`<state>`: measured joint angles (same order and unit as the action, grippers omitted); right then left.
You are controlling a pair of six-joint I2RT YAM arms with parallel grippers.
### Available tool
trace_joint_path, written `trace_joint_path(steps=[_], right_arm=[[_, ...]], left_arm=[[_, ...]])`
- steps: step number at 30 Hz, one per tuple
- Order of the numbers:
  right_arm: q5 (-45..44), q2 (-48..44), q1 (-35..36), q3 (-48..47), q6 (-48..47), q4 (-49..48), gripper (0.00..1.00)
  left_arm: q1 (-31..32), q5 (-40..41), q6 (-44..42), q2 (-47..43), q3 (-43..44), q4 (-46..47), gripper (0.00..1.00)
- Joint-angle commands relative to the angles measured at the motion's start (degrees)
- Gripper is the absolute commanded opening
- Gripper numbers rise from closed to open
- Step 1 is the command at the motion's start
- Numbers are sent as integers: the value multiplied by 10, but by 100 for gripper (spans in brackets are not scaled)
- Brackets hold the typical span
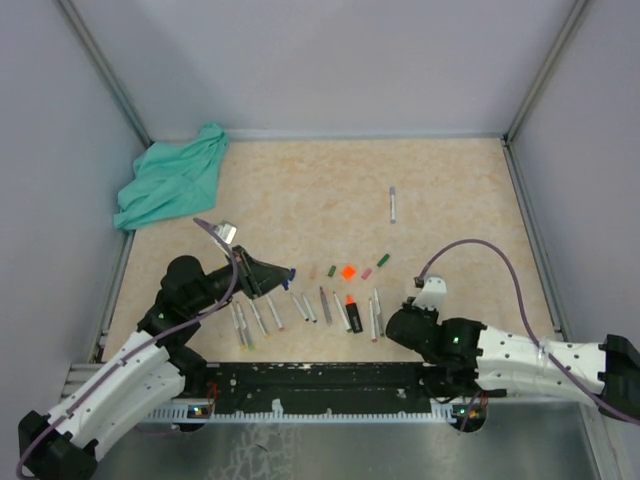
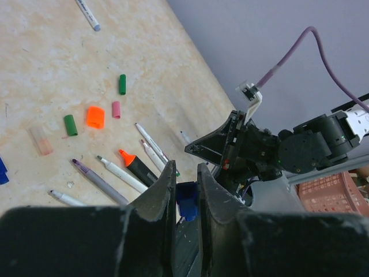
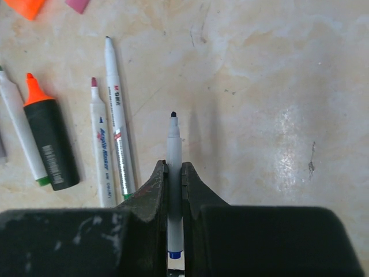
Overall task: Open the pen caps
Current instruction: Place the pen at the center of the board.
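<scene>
Desk [image 1: 450,200] of pale marbled top holds a crumpled teal cloth [image 1: 170,180] at its far left corner. The left gripper [image 2: 185,167] has its jaws clamped on a small blue cap [image 2: 186,202]. The right gripper [image 3: 174,166] has its jaws pinching a white pen [image 3: 173,135] with a bare black tip. Uncapped pens [image 1: 275,313] lie in a row near the arms. Just beyond them rest loose pen caps: an orange cap [image 2: 95,117], a green cap [image 2: 70,124] and a pink cap [image 2: 116,109].

A thin white plastic pen barrel with a dark red tip [image 3: 101,156] carries blue lettering, "Acrylic Marker". The longer white pen barrel [image 3: 117,133] just beside it reads "GMX" (the mark before it is unclear). The print on the black highlighter body [image 3: 52,153] is too small to read.
</scene>
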<state>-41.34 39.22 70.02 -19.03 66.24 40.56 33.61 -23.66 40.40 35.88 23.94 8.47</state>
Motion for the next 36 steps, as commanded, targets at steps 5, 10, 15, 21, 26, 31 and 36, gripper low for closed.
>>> trace_joint_path(steps=[5, 10, 15, 21, 26, 31, 36], right_arm=[[-41, 25, -1, 11, 21, -44, 14], [-34, 43, -1, -1, 6, -53, 29], [-28, 9, -1, -24, -47, -65, 37], [15, -63, -1, -20, -150, -148, 56], [39, -66, -1, -34, -205, -181, 59], [82, -95, 3, -29, -269, -223, 60], [102, -188, 4, -12, -318, -215, 60]], left_arm=[[-2, -65, 34, -28, -15, -33, 0], [-2, -79, 42, -39, -2, -73, 0], [-1, -75, 56, -67, -1, -98, 0], [1, -68, 51, -80, 9, -110, 0], [10, -52, 37, -77, 32, -127, 0], [26, -9, 43, -72, 47, -133, 0], [101, 79, 24, 42, 88, -112, 0]])
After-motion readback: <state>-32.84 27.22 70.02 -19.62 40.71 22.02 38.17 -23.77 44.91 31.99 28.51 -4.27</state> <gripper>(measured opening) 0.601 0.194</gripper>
